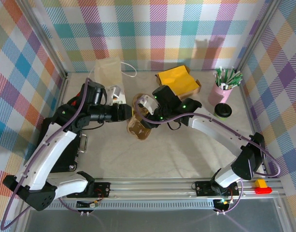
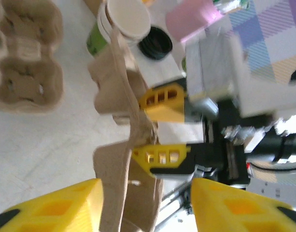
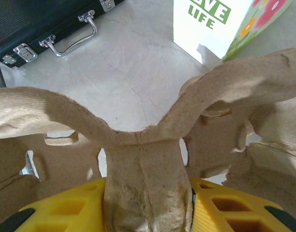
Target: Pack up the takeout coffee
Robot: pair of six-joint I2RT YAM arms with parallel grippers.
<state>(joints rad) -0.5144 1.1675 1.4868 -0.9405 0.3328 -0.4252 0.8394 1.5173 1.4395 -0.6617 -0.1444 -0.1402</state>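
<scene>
A brown pulp cup carrier [image 1: 138, 126] hangs above the middle of the table. My right gripper [image 3: 148, 208] is shut on its central ridge [image 3: 145, 164]. In the left wrist view the right gripper's yellow fingers [image 2: 162, 157] pinch the carrier [image 2: 133, 125] from both sides. My left gripper [image 2: 148, 205] is open; the carrier's lower edge sits between its jaws, close to the left finger [image 2: 51, 205]. From above, the left gripper [image 1: 124, 112] is just left of the right gripper [image 1: 144, 107]. The coffee's black lid [image 1: 223, 110] lies at the right, beside nested cream-and-green cups [image 2: 123, 21].
A pink cup of sticks [image 1: 224, 89] stands at the back right. A paper bag [image 1: 109, 72] and a yellow object [image 1: 179, 79] are at the back. Another carrier [image 2: 24, 53] lies on the table. A black case [image 3: 41, 29] is nearby.
</scene>
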